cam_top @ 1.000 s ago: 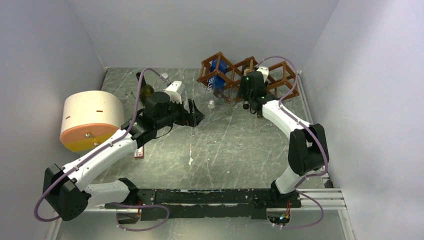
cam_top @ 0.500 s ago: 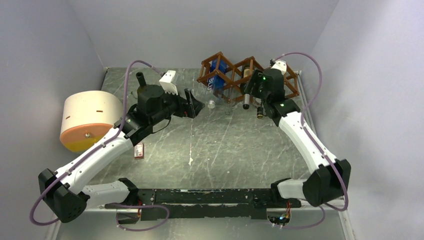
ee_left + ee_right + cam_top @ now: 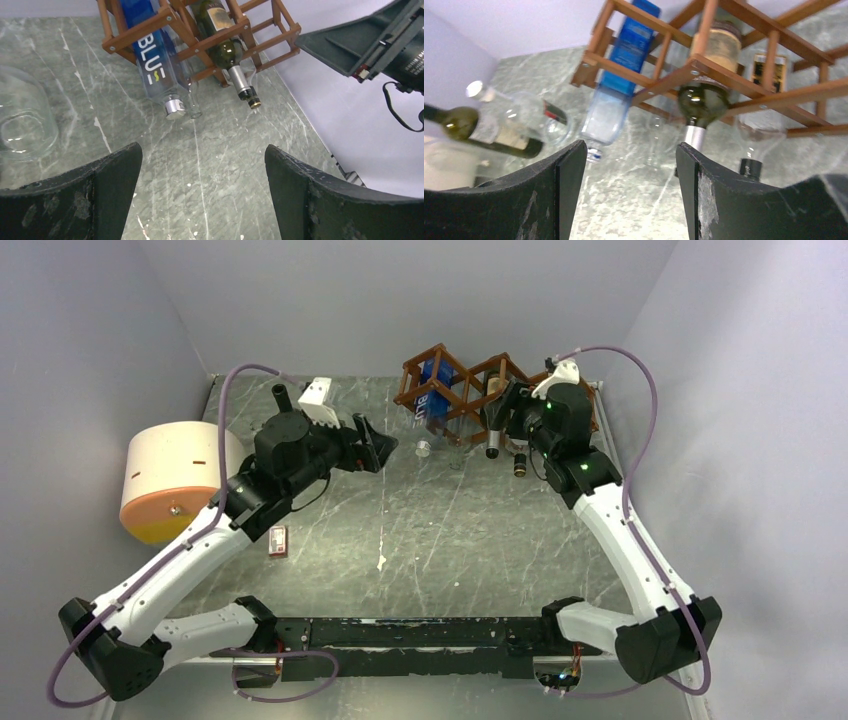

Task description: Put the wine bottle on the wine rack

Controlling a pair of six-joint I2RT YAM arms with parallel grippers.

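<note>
The reddish-brown wine rack (image 3: 478, 390) stands at the back of the table, and shows in the left wrist view (image 3: 200, 27) and the right wrist view (image 3: 719, 65). It holds a blue bottle (image 3: 432, 400), a green wine bottle (image 3: 492, 425) (image 3: 226, 47) (image 3: 701, 100) with a silver neck, and a clear bottle with a black cap (image 3: 751, 167). Another green wine bottle (image 3: 489, 132) with a cream label is at the back left; its neck (image 3: 280, 393) shows behind the left arm. My left gripper (image 3: 378, 443) (image 3: 202, 150) is open and empty, left of the rack. My right gripper (image 3: 503, 408) (image 3: 631, 146) is open and empty, in front of the rack.
A cream cylinder with an orange face (image 3: 175, 480) lies at the left. A clear bottle (image 3: 22, 115) stands near the back-left bottle. A small red card (image 3: 278, 540) lies on the marble table (image 3: 450, 530). Walls close in on three sides.
My right gripper has risen in front of the rack, leaving the green bottle in it. My left gripper has risen.
</note>
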